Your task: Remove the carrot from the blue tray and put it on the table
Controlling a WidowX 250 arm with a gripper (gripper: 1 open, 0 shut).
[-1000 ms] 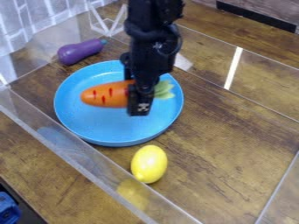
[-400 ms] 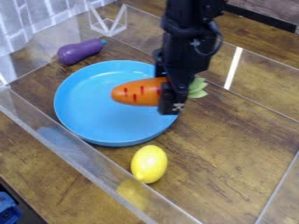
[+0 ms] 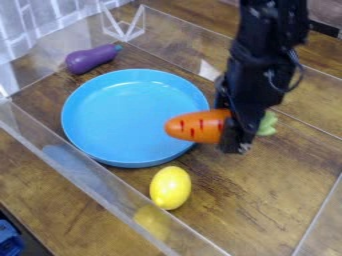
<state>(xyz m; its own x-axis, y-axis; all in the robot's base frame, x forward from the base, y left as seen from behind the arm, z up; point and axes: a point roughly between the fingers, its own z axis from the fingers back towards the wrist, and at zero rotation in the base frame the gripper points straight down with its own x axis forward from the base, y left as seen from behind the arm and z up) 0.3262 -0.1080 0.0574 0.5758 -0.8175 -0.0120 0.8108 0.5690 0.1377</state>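
Note:
The orange carrot hangs in the air, held level, its orange tip just over the right rim of the blue tray. My black gripper is shut on the carrot near its green leafy end, which pokes out to the right of the fingers. The round blue tray lies on the dark wooden table with nothing in it. The arm comes down from the top right and hides the table behind it.
A yellow lemon lies on the table just in front of the tray. A purple eggplant rests at the back left. Clear acrylic walls run along the front and left edges.
The carrot has been lifted out of the tray's middle and carried right, past the tray's right rim. The gripper stayed shut on it throughout.

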